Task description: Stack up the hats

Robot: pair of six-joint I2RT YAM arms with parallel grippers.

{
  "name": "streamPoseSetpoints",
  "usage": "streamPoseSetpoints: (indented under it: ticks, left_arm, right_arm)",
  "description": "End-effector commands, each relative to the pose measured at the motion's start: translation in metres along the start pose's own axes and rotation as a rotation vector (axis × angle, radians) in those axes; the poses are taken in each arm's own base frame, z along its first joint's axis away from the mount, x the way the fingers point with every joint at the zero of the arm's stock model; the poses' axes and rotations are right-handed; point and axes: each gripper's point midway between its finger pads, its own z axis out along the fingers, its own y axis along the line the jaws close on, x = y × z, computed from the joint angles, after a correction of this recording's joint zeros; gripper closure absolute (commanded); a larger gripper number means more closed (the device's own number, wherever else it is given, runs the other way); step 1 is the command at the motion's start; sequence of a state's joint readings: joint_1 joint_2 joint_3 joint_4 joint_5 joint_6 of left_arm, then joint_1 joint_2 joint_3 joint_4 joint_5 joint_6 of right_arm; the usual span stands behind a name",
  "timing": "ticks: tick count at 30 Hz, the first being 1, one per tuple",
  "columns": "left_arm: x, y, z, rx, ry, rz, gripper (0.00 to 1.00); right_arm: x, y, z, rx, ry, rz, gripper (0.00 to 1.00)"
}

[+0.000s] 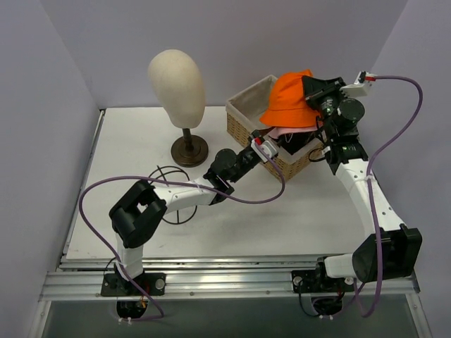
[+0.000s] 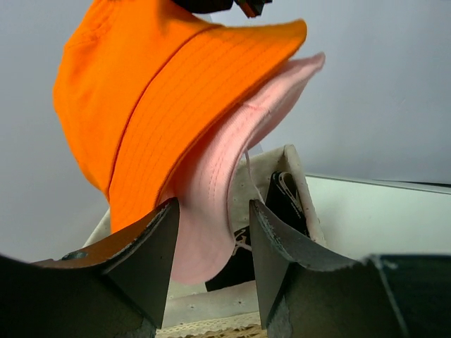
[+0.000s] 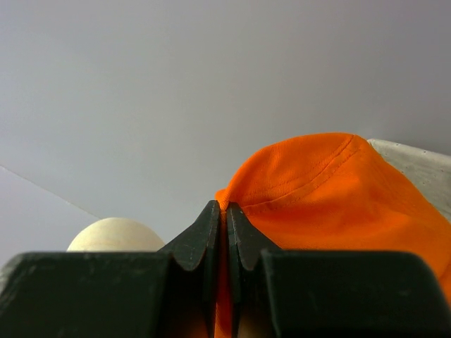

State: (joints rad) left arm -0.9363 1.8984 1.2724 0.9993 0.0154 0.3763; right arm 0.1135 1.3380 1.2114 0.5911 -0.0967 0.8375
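Observation:
My right gripper (image 1: 311,89) (image 3: 225,205) is shut on the crown fabric of the bright orange bucket hat (image 1: 289,99) (image 3: 331,197) and holds it up over the wicker basket (image 1: 244,120). A pale pink bucket hat (image 1: 289,132) (image 2: 204,183) hangs nested under the orange hat (image 2: 134,105). My left gripper (image 1: 275,146) (image 2: 213,203) stands open at the basket's front rim. The pink brim's lower edge lies between its fingers, with a gap on the right side. A black cap (image 2: 236,267) lies in the basket below.
A cream mannequin head (image 1: 177,84) (image 3: 113,236) on a dark stand (image 1: 189,150) is left of the basket. A black wire hoop (image 1: 174,191) lies by my left arm. The basket's white liner (image 2: 292,169) rises just behind my left fingers. Walls close in on both sides.

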Motion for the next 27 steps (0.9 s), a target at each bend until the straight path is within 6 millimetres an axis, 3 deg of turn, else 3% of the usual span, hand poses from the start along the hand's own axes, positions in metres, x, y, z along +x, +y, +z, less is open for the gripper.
streamPoseSetpoints:
  ticks: [1, 5, 8, 12, 13, 15, 16, 18, 23, 27]
  left_arm:
    - [-0.038, 0.014, 0.013, -0.049, -0.114, -0.006, 0.47]
    - [-0.038, 0.019, 0.013, -0.076, -0.121, -0.011, 0.48]
    - [-0.035, 0.022, 0.014, -0.097, -0.106, -0.008, 0.59]
    - [-0.027, 0.032, 0.015, -0.149, -0.077, 0.025, 0.86]
    - [-0.019, 0.031, 0.015, -0.151, -0.066, 0.038, 0.97]
    - [-0.016, 0.035, 0.016, -0.172, -0.065, 0.058, 0.98]
    - [-0.008, 0.033, 0.017, -0.168, -0.052, 0.066, 0.98]
    - [-0.002, 0.032, 0.018, -0.16, -0.034, 0.082, 0.98]
    - [0.009, 0.038, 0.016, -0.175, -0.022, 0.099, 0.98]
    - [0.006, 0.043, 0.011, -0.19, -0.034, 0.101, 0.98]
  right_arm:
    - [-0.038, 0.052, -0.015, -0.15, -0.123, 0.011, 1.0]
    - [-0.035, 0.054, -0.017, -0.158, -0.116, 0.013, 1.0]
    - [-0.034, 0.049, -0.013, -0.144, -0.122, 0.002, 1.0]
    - [-0.037, 0.041, 0.003, -0.117, -0.143, -0.022, 1.0]
    - [-0.032, 0.029, 0.013, -0.081, -0.142, -0.025, 1.0]
    - [-0.043, 0.033, 0.025, -0.084, -0.168, -0.007, 1.0]
    - [-0.034, 0.027, 0.037, -0.09, -0.141, -0.009, 1.0]
    - [-0.043, 0.039, 0.048, -0.119, -0.153, -0.013, 1.0]
    - [-0.037, 0.029, 0.079, -0.102, -0.142, -0.024, 1.0]
    - [-0.029, 0.016, 0.096, -0.08, -0.121, -0.042, 1.0]
